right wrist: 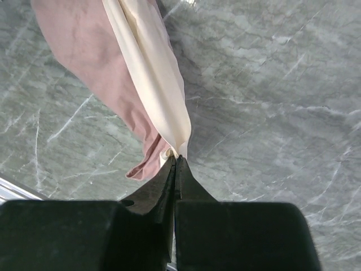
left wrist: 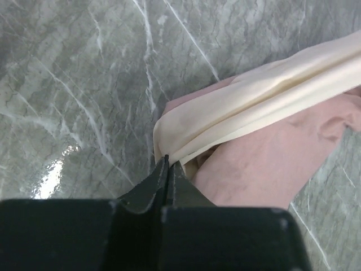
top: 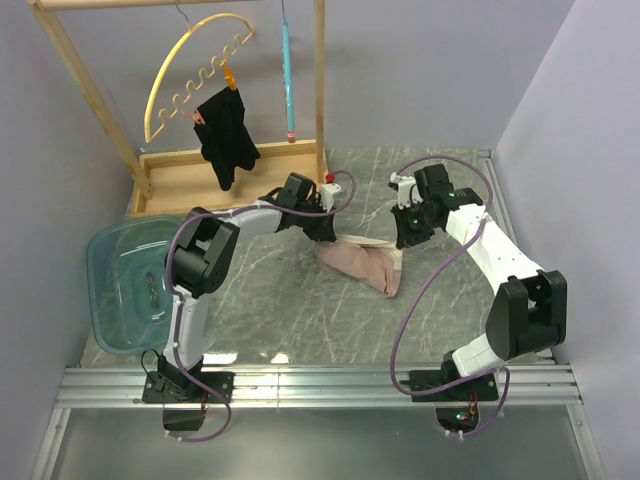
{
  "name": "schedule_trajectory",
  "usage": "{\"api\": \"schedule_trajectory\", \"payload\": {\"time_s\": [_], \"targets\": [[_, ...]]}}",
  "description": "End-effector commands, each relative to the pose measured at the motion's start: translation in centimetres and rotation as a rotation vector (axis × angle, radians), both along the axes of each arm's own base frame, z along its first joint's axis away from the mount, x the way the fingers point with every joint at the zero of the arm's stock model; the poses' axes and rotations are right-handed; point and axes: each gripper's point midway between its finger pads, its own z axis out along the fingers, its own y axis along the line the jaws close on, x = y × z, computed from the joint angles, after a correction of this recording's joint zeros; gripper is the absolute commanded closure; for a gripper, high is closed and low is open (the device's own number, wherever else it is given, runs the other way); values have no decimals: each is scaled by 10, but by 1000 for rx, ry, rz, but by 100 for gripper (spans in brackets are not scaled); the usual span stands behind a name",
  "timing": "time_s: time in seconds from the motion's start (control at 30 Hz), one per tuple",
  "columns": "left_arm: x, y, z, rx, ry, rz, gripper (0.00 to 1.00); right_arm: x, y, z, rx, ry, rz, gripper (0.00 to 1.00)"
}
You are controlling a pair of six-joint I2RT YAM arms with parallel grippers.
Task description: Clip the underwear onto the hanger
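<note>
White links, black joints on left arm (top: 185, 315) and right arm (top: 485, 245); purple cable (top: 399, 325) loops behind each hand; left gripper (left wrist: 167, 161), right gripper (right wrist: 176, 159): black tapered fingers.

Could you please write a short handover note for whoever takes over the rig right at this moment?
The left gripper is shut on one end of the cream waistband of the underwear.
The right gripper is shut on the other end.
The underwear stretches between them over the middle of the table.
The blue hanger hangs on the wooden rack at the back, with nothing clipped to it.
Done: both grips.
Left: carry the underwear to the hanger and clip it on.
</note>
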Motion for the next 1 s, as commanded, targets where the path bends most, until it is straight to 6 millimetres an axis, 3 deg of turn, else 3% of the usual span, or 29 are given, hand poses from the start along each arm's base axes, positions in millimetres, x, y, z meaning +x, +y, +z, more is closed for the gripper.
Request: {"api": "schedule_trajectory", "payload": {"time_s": [0.0, 0.13, 0.17, 0.23, 0.27, 0.37, 0.5, 0.63, 0.77, 0.83, 0.87, 0.93, 0.97], "targets": [[13, -2, 45, -67, -74, 0, 100, 10, -5, 25, 6, -62, -6, 100], [12, 16, 76, -37, -144, 30, 100, 14, -13, 42, 6, -111, -27, 100], [13, 22, 99, -33, -216, 30, 100, 15, -14, 50, 9, -135, -31, 100], [5, 32, 113, -14, -255, 37, 100, 17, -18, 67, 15, -188, -43, 100], [2, 38, 137, -14, -313, 40, 100, 18, -21, 73, 17, -206, -51, 100], [-10, 50, 169, 4, -364, 36, 100, 18, -24, 96, 22, -279, -52, 100], [-27, 64, 192, 62, -414, 38, 100, 17, -24, 125, 39, -388, -42, 100], [-50, 72, 213, 93, -457, 22, 100, 1, -19, 151, 72, -478, 15, 100], [-96, 83, 233, 99, -460, -51, 100, -26, -12, 165, 112, -523, 101, 100], [-118, 88, 236, 87, -435, -85, 100, -51, -4, 169, 151, -528, 170, 100], [-132, 93, 247, 67, -454, -104, 100, -60, -2, 171, 161, -533, 193, 100], [-156, 100, 243, 64, -421, -133, 100, -84, 2, 178, 190, -563, 253, 100], [-176, 103, 255, 22, -433, -161, 100, -92, 3, 178, 196, -567, 272, 100]]}}
